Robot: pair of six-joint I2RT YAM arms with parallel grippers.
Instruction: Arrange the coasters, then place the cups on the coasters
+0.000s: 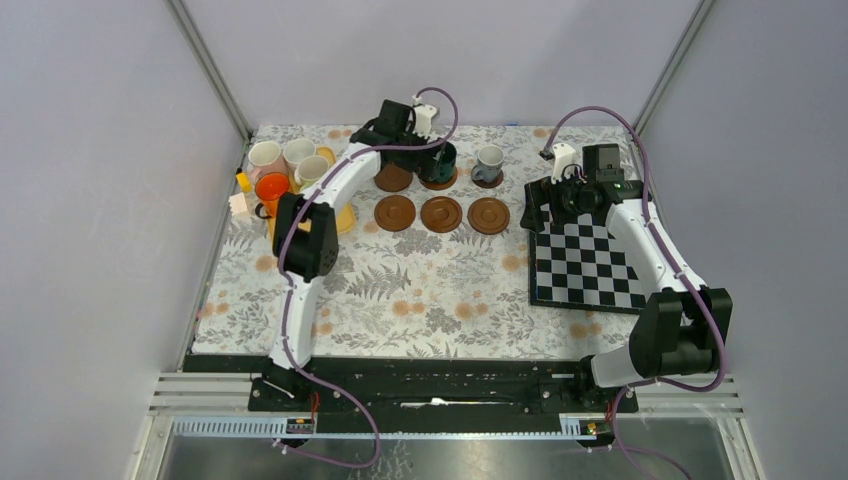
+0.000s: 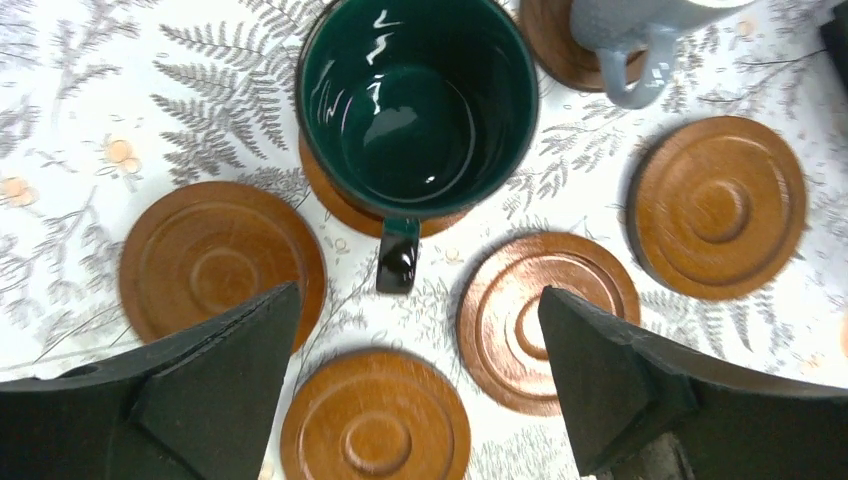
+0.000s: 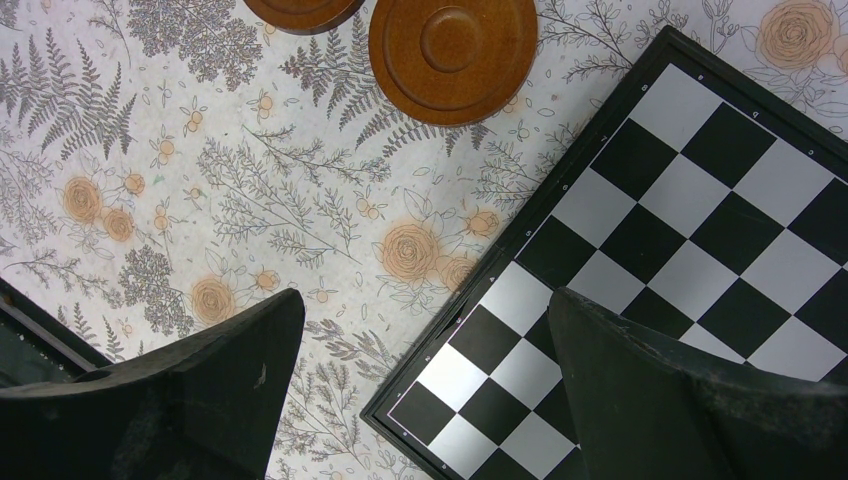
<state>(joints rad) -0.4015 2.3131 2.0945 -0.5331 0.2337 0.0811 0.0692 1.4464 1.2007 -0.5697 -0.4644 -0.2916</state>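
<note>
The left arm stretches far across the bench (image 1: 400,290). The left pincer (image 2: 418,300) is released and spread above the dark green cup (image 2: 420,110), which stands on a coaster (image 2: 335,205) in the middle of the far row. The right arm is bent at right, with the right pincer (image 3: 425,300) released wide over the chessboard (image 3: 700,200) corner.

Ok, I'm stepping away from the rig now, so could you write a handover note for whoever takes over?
Left gripper: open, empty, above the dark green glazed cup, which sits on a back-row round brown wooden coaster.
Right gripper: open, empty, over the black-and-white chessboard edge.
Done: six coasters laid in two rows of three; dark green cup and grey cup each on one.
Left: four other cups (pink, white, pale green, orange) on the yellow tray go onto the four bare coasters.
</note>
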